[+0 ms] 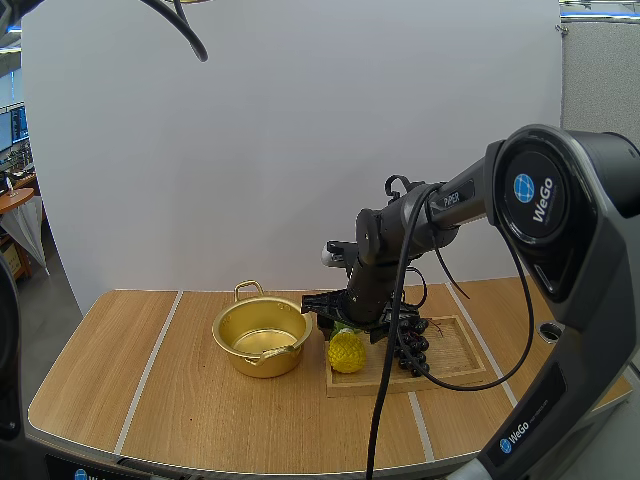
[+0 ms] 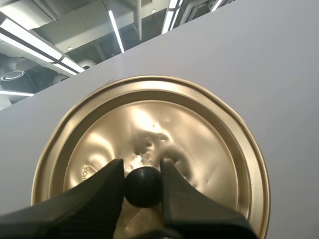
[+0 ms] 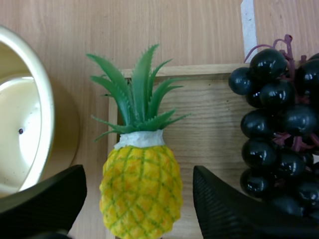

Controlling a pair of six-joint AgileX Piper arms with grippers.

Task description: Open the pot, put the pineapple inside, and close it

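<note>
Visibly yellow cross-hatched pineapple (image 3: 141, 191), spiky green crown; left end effector (image 2: 142, 172) grips lid (image 2: 199, 134).

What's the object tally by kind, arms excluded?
pot: 1
lid: 1
pineapple: 1
grape bunch: 1
wooden tray: 1
Total: 5

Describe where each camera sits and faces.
High view: behind and above the bases, facing forward and down on the table; right arm over the tray.
Left wrist view: on the left arm, facing the lid; left gripper pinches its knob.
Right wrist view: facing down; the open right gripper straddles the pineapple.
Shared: high and right wrist views show pineapple, pot, grapes.
</note>
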